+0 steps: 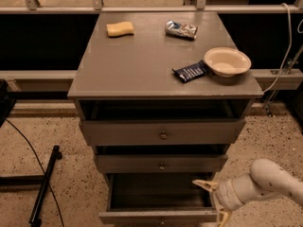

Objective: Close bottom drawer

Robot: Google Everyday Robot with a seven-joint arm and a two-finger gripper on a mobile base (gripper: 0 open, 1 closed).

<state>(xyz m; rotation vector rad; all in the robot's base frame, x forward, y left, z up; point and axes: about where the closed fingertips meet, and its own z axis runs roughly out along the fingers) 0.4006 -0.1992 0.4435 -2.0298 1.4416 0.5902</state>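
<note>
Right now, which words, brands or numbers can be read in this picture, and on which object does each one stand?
No text can be read.
dark blue packet beside the bowl: white print, too blurred to read.
silver packet at the back: print too blurred to read.
claw, open by the right end of the bottom drawer: no marking seen.

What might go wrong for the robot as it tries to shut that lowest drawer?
The gripper sits at the right end of the bottom drawer, well off centre, so a push there may skew and jam it. One finger reaches over the open drawer and might get pinched under the middle drawer.
</note>
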